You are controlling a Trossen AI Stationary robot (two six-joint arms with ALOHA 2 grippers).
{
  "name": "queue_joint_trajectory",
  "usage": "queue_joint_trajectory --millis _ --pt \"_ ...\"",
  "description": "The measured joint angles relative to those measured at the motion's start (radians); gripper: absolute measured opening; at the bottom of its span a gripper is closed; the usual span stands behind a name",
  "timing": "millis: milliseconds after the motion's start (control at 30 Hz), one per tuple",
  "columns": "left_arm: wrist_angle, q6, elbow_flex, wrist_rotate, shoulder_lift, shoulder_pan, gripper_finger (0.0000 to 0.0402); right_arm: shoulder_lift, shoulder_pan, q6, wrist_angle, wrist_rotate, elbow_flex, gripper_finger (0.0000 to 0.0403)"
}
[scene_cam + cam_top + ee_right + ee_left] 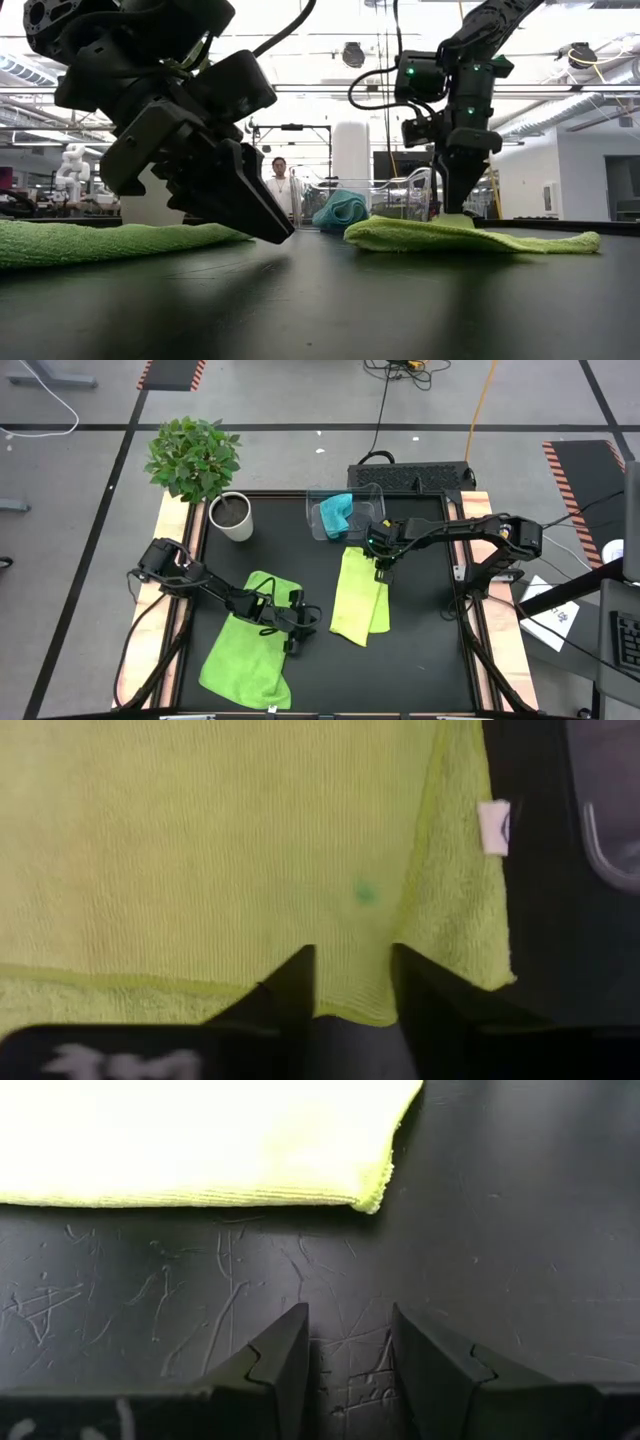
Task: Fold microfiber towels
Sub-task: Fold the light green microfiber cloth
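Two lime-green microfiber towels lie on the black table. One point(245, 650) is spread flat at the near left. The other point(360, 595), folded into a narrow strip, lies in the middle. A turquoise towel point(336, 512) sits bunched in the clear bin point(370, 500) at the far side. My left gripper point(297, 638) hangs open over bare table between the two green towels, just short of the folded one's corner point(370, 1198). My right gripper point(383, 572) points down at the folded towel's far right edge, its fingers apart. My right gripper comes from above, slanting, with its open fingertips point(455, 208) down at the top layer of the folded towel near its far edge point(350, 1012). That edge runs across the gap between the fingers. Whether the fingertips touch the cloth I cannot tell. The towel lies flat on the table.
A potted plant point(195, 460) in a white pot point(232, 517) stands at the far left corner. Wooden rims point(172, 610) run along the table's left and right sides. A person point(278, 185) stands far behind the table.
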Motion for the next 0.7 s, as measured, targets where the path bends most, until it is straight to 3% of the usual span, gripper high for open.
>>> queue_joint_trajectory --millis 133,267,500,700 --pt "0.000 0.000 0.000 0.000 0.000 -0.007 0.0145 0.000 0.000 0.003 0.007 0.003 0.000 0.0195" --pt "0.000 0.000 0.000 0.001 0.000 -0.010 0.0145 -0.002 0.005 0.025 0.014 0.060 0.000 0.0233" --pt "-0.009 0.002 0.000 0.000 0.000 -0.010 0.0145 -0.085 0.132 -0.029 0.053 0.138 0.000 0.0233" --pt "-0.029 0.002 0.000 0.000 0.000 -0.010 0.0145 -0.114 0.399 0.067 0.104 0.132 0.000 0.0220"
